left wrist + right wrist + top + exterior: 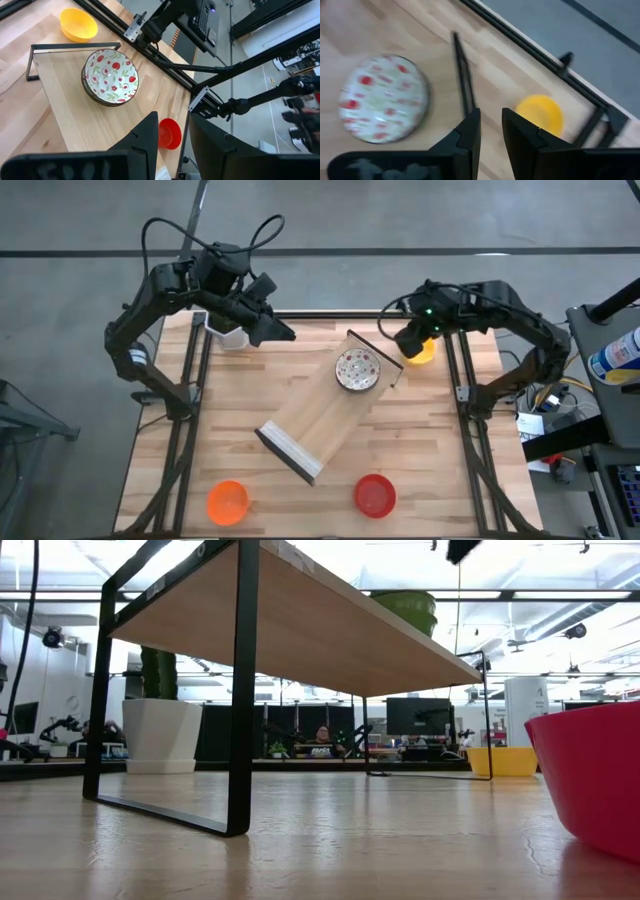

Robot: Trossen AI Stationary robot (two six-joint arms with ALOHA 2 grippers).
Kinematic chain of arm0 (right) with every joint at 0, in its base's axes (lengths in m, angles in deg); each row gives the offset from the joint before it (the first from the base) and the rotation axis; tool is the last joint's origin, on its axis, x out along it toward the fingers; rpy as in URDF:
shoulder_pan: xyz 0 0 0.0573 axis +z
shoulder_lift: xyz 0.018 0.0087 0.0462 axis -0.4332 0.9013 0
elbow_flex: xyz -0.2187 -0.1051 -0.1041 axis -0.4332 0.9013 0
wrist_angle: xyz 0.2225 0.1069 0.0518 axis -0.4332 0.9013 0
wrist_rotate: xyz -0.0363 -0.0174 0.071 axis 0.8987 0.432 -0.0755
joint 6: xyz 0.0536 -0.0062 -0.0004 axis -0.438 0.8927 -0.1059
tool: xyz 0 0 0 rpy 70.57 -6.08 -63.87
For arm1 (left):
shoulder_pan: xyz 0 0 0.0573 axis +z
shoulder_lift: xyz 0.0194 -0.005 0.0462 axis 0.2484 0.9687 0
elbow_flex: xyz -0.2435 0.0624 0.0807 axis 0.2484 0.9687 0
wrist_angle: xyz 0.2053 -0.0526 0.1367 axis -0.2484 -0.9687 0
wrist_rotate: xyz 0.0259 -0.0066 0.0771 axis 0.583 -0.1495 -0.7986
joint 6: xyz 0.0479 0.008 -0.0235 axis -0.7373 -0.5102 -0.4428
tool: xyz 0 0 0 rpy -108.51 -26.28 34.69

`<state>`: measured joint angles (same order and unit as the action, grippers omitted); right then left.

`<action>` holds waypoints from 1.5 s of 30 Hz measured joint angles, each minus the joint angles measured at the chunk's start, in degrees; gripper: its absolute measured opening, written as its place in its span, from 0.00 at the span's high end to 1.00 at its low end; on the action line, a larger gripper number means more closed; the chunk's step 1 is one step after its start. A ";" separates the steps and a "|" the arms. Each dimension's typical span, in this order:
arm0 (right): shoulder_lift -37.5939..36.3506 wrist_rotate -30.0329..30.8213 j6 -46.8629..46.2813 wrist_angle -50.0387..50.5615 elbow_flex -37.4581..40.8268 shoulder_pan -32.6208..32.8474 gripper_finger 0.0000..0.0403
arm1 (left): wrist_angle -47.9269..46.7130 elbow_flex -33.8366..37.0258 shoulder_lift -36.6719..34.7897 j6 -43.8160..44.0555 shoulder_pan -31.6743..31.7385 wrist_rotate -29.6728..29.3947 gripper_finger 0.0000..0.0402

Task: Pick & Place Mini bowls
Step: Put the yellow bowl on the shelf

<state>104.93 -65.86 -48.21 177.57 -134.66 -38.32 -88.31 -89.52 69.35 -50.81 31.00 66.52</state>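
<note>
A stack of white bowls with red speckles [357,370] [110,76] [383,98] stands on the top of a small wooden stand [320,415]. The yellow bowl [422,350] [540,115] sits on the table near the far right corner, the orange bowl [227,502] near the front left and the red bowl [375,494] [590,780] near the front middle. My right gripper [405,346] [490,117] hovers open between the stack and the yellow bowl. My left gripper [284,332] [173,122] is open, raised left of the stand's far end.
A white square pot with a green cactus [228,335] [160,730] stands at the far left, beneath my left arm. The stand's black metal legs [240,690] rest on the table. Black frame rails [190,410] run along both table sides. Bare wood lies between the orange and red bowls.
</note>
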 joint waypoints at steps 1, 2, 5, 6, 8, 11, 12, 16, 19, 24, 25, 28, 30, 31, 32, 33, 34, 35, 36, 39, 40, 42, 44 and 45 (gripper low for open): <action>-1.03 -0.07 0.36 0.03 1.89 -0.87 0.81 | 0.02 0.00 -0.02 0.00 -0.02 0.00 0.74; -1.94 -0.26 0.52 0.05 3.73 -1.79 0.81 | 0.02 0.00 -0.04 0.00 -0.02 0.00 0.74; -4.61 -2.41 0.60 0.04 9.94 -4.55 0.81 | 0.05 0.00 -0.07 0.01 -0.02 0.00 0.74; -5.42 -3.14 0.60 0.05 12.02 -5.42 0.81 | 0.07 0.00 -0.07 0.01 -0.02 0.00 0.74; -6.77 -3.43 0.86 0.03 16.17 -6.68 0.80 | 0.22 0.00 -0.07 0.00 -0.02 0.00 0.74; -8.06 -4.04 3.11 -0.42 22.32 -7.75 0.80 | 0.58 0.00 -0.07 -0.15 -0.02 0.00 0.74; -8.24 -4.64 3.86 -0.42 24.30 -8.00 0.80 | 0.89 0.00 -0.07 -0.15 -0.02 0.00 0.74; -8.02 -5.46 5.49 -0.84 31.05 -8.77 0.81 | 2.04 0.00 -0.07 -0.20 -0.02 0.00 0.74; -7.81 -7.38 7.61 -3.42 35.88 -9.48 0.83 | 2.37 0.00 -0.07 -0.48 -0.02 0.01 0.74; -7.82 -9.64 8.12 -8.41 41.93 -11.71 0.83 | 2.32 0.00 -0.07 -0.48 -0.02 0.02 0.74; -7.89 -9.64 8.24 -9.07 42.89 -12.38 0.83 | 2.32 0.00 -0.07 -0.48 -0.02 0.02 0.74; -8.78 -11.22 8.34 -12.36 45.81 -15.24 0.83 | 2.29 0.00 -0.07 -0.48 -0.02 0.02 0.74; -9.81 -14.14 8.29 -16.17 48.10 -18.06 0.83 | 2.29 0.00 -0.06 -0.40 -0.02 0.02 0.74; -10.28 -15.62 8.12 -18.21 49.25 -19.61 0.83 | 2.29 0.00 -0.07 -0.37 -0.02 0.02 0.74; -10.64 -16.95 7.84 -20.11 50.31 -21.11 0.83 | 2.29 0.00 -0.07 -0.36 -0.02 0.02 0.74; -11.00 -17.89 7.42 -21.56 51.27 -22.60 0.83 | 2.29 0.00 -0.07 -0.35 -0.02 0.02 0.74; -11.23 -18.34 6.92 -22.36 52.05 -24.07 0.83 | 2.27 0.00 -0.07 -0.33 -0.02 0.02 0.74; -11.24 -18.53 6.19 -22.58 52.66 -25.38 0.83 | 2.27 0.00 -0.07 -0.31 -0.02 0.02 0.74; -11.23 -18.43 5.02 -22.59 53.16 -26.82 0.83 | 2.27 0.00 -0.07 -0.25 -0.02 0.02 0.74; -11.00 -18.29 2.54 -23.08 54.61 -31.16 0.83 | 2.26 0.00 -0.07 -0.22 -0.02 0.02 0.74; -10.86 -18.29 1.57 -23.13 54.97 -32.55 0.83 | 2.27 0.00 -0.07 -0.22 -0.02 0.04 0.74; -10.55 -18.08 -0.10 -23.33 55.82 -35.31 0.83 | 2.30 0.00 -0.07 -0.24 -0.02 0.04 0.74; -10.27 -18.37 -0.59 -23.82 56.50 -37.82 0.83 | 2.46 0.00 -0.07 -0.24 -0.02 0.04 0.74; -9.92 -18.56 -0.87 -23.97 56.79 -38.96 0.83 | 2.61 0.00 -0.07 -0.24 -0.02 0.04 0.74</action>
<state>95.00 -84.42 -49.08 153.59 -77.87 -77.29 -85.71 -89.52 69.29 -51.05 30.98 66.56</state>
